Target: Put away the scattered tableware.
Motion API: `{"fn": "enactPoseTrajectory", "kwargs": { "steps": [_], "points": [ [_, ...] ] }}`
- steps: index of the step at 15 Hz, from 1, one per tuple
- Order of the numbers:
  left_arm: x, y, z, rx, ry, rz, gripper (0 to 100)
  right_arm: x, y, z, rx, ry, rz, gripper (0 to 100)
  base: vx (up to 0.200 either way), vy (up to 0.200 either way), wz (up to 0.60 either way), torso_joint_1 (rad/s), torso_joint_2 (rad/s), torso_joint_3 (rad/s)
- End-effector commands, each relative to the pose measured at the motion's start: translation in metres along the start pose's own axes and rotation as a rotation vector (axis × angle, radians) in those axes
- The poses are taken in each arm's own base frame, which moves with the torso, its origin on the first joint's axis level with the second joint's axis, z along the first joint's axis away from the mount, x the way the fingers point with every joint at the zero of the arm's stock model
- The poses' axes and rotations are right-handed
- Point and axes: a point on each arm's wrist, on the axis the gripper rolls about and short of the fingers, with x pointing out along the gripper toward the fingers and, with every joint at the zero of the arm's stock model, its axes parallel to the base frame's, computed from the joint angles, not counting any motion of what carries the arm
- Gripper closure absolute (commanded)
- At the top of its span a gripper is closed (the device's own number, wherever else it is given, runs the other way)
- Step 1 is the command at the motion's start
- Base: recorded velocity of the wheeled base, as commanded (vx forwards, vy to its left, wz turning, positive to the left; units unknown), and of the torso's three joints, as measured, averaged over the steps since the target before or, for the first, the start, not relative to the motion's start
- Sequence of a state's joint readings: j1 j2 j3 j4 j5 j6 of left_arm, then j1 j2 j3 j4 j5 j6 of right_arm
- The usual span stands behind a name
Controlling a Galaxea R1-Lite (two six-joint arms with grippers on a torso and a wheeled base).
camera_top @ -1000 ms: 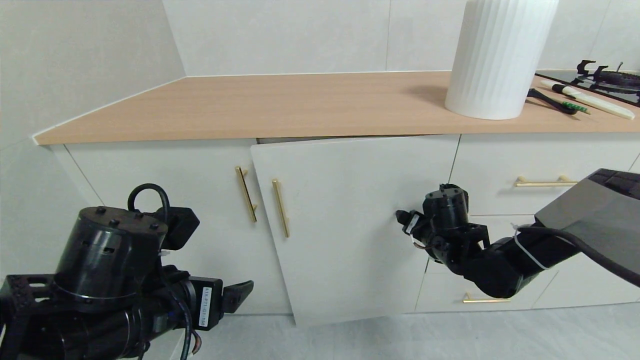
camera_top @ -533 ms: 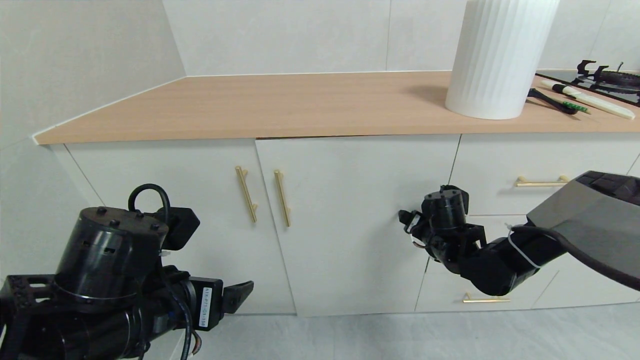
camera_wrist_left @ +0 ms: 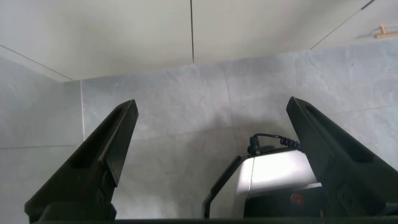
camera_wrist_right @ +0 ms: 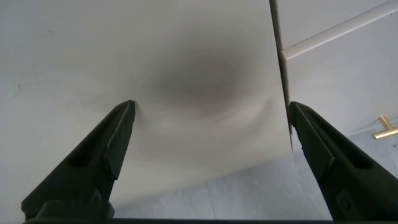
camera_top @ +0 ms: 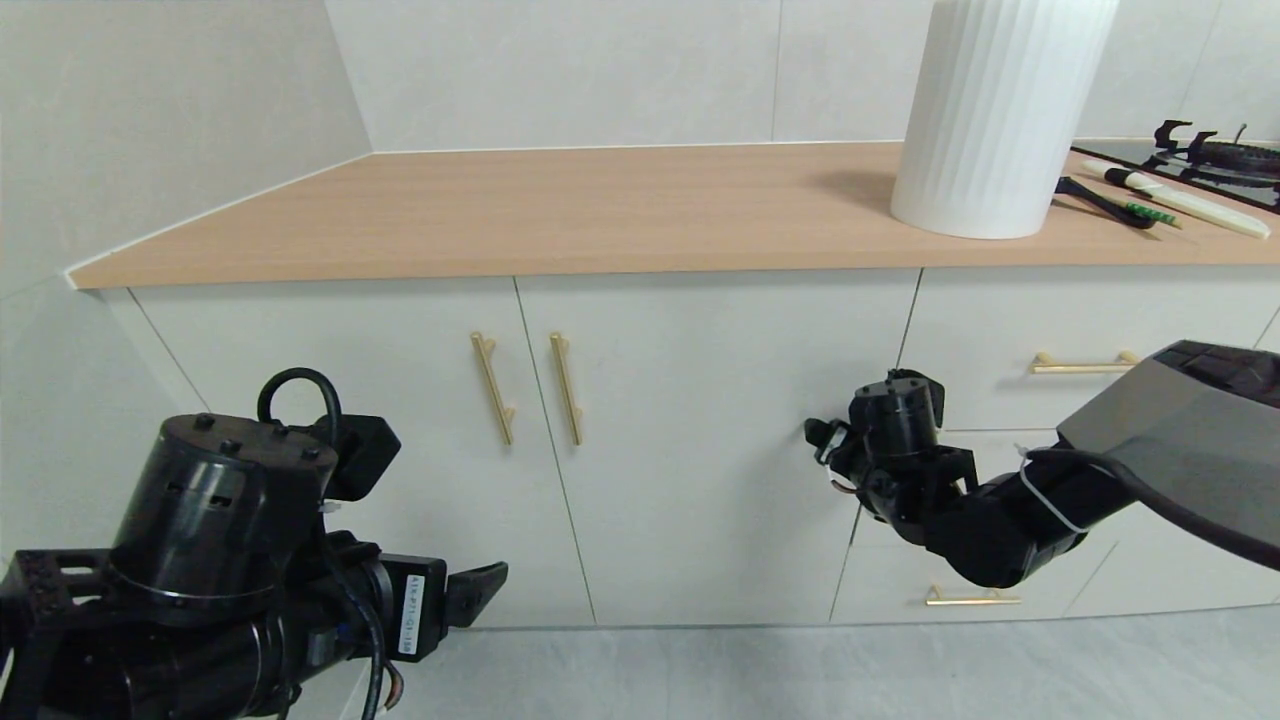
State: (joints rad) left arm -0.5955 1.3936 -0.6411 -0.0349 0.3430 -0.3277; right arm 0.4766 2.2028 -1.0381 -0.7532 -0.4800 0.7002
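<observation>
The scattered tableware lay at the far right of the table (camera_top: 560, 210), beside the stove burner (camera_top: 1215, 152). There was a black utensil (camera_top: 1100, 200), a thin stick with a green pattern (camera_top: 1150, 213) just beside it, and a long pale utensil (camera_top: 1190, 205) nearest the burner. All three lay flat on the wood, close together and angled much the same way. A tall white ribbed container (camera_top: 990, 120) stood upright on the table just to their left.

Below the table edge, the two cabinet doors sat flush with their frame. The gold handles (camera_top: 566, 388) ran upright side by side along the seam between them. The right claw (camera_top: 820, 438) was at the face of the right-hand door (camera_top: 700, 500), near that door's right edge and well apart from the handles. In the right wrist view its fingers (camera_wrist_right: 106, 155) stood wide apart with nothing between them. Their tips were close against the pale door panel, though I could not tell whether they touched it. A drawer front with a level gold handle (camera_top: 1085, 363) was to the right of that arm, and a lower drawer handle (camera_top: 972, 600) showed beneath it.

The left claw (camera_top: 478, 590) hung low on the left, in front of the left-hand door and apart from it. In the left wrist view its fingers (camera_wrist_left: 106, 155) were spread wide over the grey tiled floor (camera_wrist_left: 186, 106) and held nothing.
</observation>
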Motion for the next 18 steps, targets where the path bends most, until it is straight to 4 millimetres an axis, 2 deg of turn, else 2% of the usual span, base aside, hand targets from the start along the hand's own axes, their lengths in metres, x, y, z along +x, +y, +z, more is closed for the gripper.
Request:
{"fn": "enactPoseTrajectory", "kwargs": {
  "steps": [1,3,6,8,10,13,15,18],
  "points": [
    [0.000,0.000,0.000,-0.001,0.000,0.001,0,-0.002,0.000,0.001,-0.001,0.001,0.002,0,0.000,0.000,0.00,0.000,0.00,0.000],
    [0.000,0.000,0.000,-0.003,-0.003,0.000,0,-0.016,0.000,0.012,0.002,-0.003,0.021,0,0.000,0.000,0.00,0.000,0.00,0.000],
    [-0.004,0.003,0.007,-0.033,-0.065,0.014,0,-0.053,-0.004,0.037,-0.016,-0.020,0.066,0,0.000,0.000,0.00,0.000,0.00,0.000],
    [-0.008,0.013,0.021,-0.111,-0.213,0.136,0,-0.093,-0.013,0.057,-0.053,-0.044,0.105,0,0.000,0.000,0.00,0.000,0.00,0.000],
    [-0.011,0.026,0.022,-0.175,-0.304,0.241,0,-0.139,-0.028,0.076,-0.107,-0.079,0.151,0,0.000,0.000,0.00,0.000,0.00,0.000],
    [-0.036,0.048,-0.007,-0.233,-0.390,0.324,0,-0.203,-0.071,0.078,-0.183,-0.132,0.140,0,0.000,0.000,0.00,0.000,0.00,0.000],
    [-0.062,0.065,-0.039,-0.249,-0.434,0.337,0,-0.253,-0.108,0.074,-0.239,-0.198,0.166,0,0.000,0.000,0.00,0.000,0.00,0.000],
    [-0.097,0.089,-0.078,-0.301,-0.535,0.438,0,-0.314,-0.161,0.064,-0.402,-0.385,0.151,0,0.000,0.000,0.00,0.000,0.00,0.000]
  ]
}}
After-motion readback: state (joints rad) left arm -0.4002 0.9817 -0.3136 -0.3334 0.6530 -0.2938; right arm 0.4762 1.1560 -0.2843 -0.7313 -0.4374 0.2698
